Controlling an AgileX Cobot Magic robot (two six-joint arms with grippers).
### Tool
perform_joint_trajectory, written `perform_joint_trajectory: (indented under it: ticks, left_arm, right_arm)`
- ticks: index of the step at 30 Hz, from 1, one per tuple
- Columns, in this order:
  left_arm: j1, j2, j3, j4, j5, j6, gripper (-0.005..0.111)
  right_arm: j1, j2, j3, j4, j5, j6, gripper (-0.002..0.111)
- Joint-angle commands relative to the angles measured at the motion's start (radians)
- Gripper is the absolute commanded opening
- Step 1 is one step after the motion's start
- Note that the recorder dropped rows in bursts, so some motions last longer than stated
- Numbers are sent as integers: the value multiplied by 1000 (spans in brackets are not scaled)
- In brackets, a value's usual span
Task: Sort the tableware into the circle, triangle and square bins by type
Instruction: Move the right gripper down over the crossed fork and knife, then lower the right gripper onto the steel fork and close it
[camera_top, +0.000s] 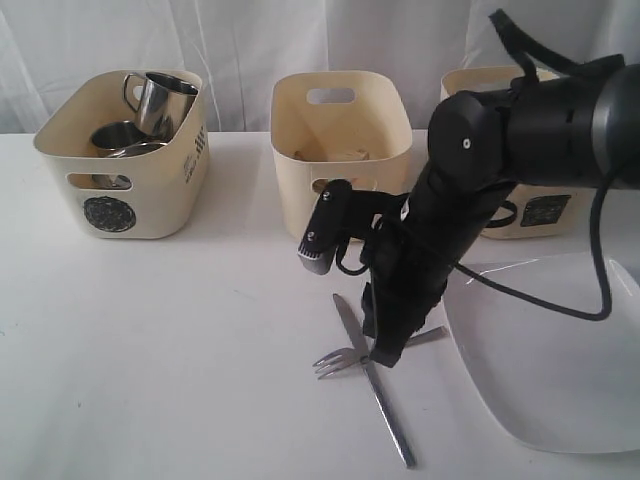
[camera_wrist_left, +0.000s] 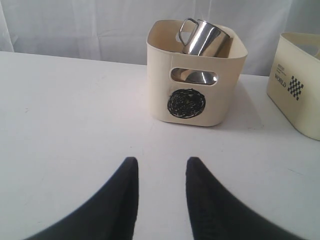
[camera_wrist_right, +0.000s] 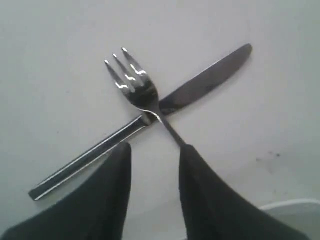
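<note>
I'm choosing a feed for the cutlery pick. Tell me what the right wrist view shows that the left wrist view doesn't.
Only the right wrist view: the fork and knife lying crossed beneath the open right gripper, plus the rim of a translucent tray. Only the left wrist view: the circle bin holding a steel mug, a second bin, and the open left gripper. Both: the white table, and open jaws holding nothing.

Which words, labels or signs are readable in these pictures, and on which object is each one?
"WORLD": on the side of the neighbouring bin, beside a chequered patch.
Small print above "WORLD": too small to read.
Black scribbled circle: sign on the front of the circle bin.
Print on the circle bin's side, exterior view: blurred, unreadable.
</note>
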Motion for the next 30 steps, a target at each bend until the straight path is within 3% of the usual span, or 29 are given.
perform_joint_trajectory:
  ticks: [1, 5, 11, 30]
  left_arm:
    - [2, -5, 4, -5, 0, -8, 38]
    - [2, -5, 4, -5, 0, -8, 38]
    - [2, -5, 4, -5, 0, -8, 38]
    - [2, -5, 4, -5, 0, -8, 38]
  right_arm:
    - [25, 18, 4, 3, 12, 71, 31]
    - [26, 21, 4, -41, -9, 71, 34]
    - [26, 36, 4, -168, -53, -2, 55]
    - [26, 156, 4, -184, -73, -319, 55]
